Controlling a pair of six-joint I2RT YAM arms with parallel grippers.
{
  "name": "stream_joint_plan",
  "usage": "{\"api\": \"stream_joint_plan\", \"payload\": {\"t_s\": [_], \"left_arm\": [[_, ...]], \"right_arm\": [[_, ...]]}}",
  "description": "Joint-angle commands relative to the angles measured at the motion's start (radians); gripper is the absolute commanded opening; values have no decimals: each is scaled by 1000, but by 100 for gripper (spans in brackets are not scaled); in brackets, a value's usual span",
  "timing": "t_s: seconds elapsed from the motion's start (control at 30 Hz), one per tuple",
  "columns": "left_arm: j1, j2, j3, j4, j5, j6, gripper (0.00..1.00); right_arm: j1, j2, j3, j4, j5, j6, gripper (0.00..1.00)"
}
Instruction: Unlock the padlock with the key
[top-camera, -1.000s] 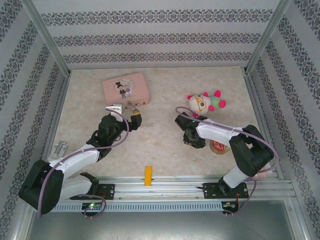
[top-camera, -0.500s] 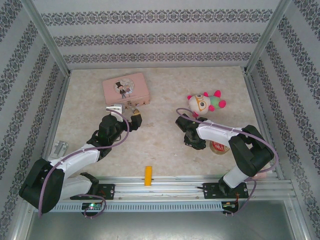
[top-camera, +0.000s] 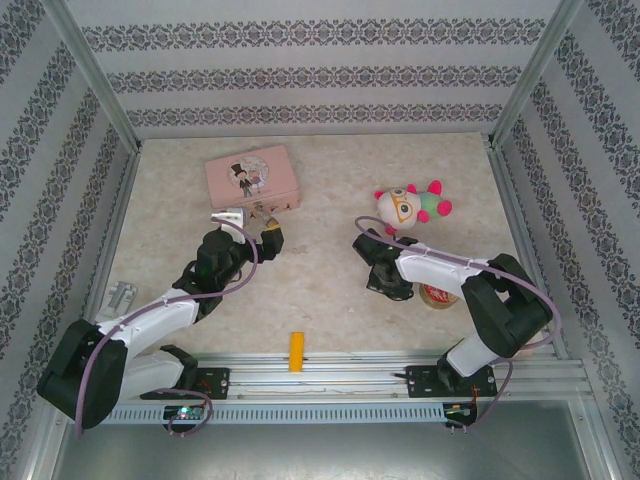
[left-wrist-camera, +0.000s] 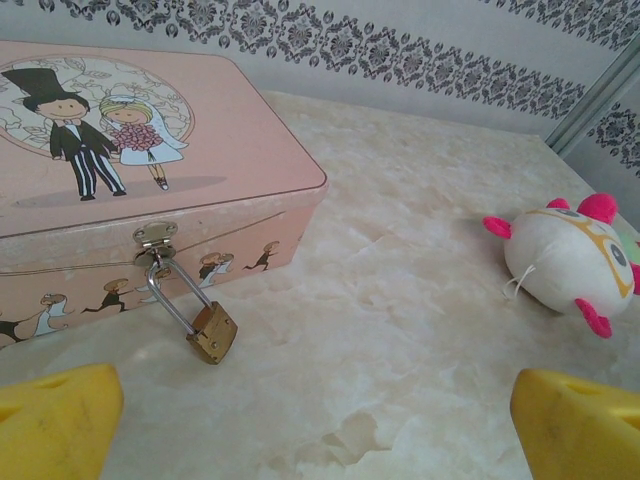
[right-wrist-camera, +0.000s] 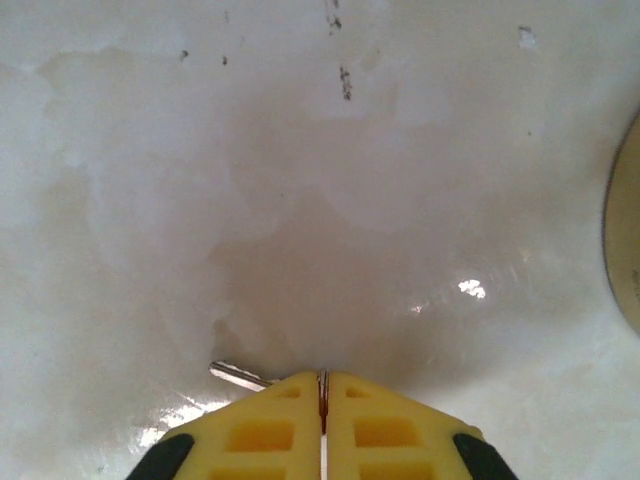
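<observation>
**Bench seen from above and from both wrists.** The pink tin (top-camera: 252, 178) lies at the far left of the marble-patterned table (top-camera: 320, 300). A plush toy (top-camera: 408, 205) lies well to its right.

**Padlock.** The padlock (left-wrist-camera: 213, 333) hangs from the hasp (left-wrist-camera: 154, 236) on the tin's front wall. Its shackle (left-wrist-camera: 170, 296) is threaded through the hasp and seated in the brass body. The body leans outward, with its lower edge on or just above the table.

**Left gripper.** The left gripper (top-camera: 250, 222) is just in front of the tin, facing the padlock. Its jaws are spread wide and nothing is between them. From its wrist, one yellow fingertip (left-wrist-camera: 55, 425) shows at the lower left corner and the other at the lower right. The padlock is a little beyond them.

**Right gripper.** The right gripper (top-camera: 385, 288) points down at the table right of centre, below the toy and just beside a round tin (top-camera: 440, 294). Its yellow fingers (right-wrist-camera: 262, 435) are pressed together with only a hairline seam between them.

**Key.** The blade of the key (right-wrist-camera: 238, 374) pokes out to the left from under the right gripper's tips, low against the table and well away from the padlock. Whether it is pinched or merely covered cannot be told.

**Other.** A yellow block (top-camera: 296, 351) lies at the near edge of the table, between the two arm bases.
</observation>
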Motion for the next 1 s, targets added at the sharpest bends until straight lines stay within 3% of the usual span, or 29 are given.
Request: {"api": "stream_joint_plan", "payload": {"t_s": [0.0,0.5,0.73,0.97], "left_arm": [[-9,-32,35,-41,-27,-4,99],[1,-99,110,-201,-116,-114,99],[2,-79,216,-282,31,-102,99],[0,-14,288,-289,239,-146,99]], "right_arm": [[1,-43,-23,-13,13,10,0],[18,-382,-83,176,-34,-201,0],[28,-548,-147,419,-123,-294,0],[48,-510,-129,543,-168,-299,0]]}}
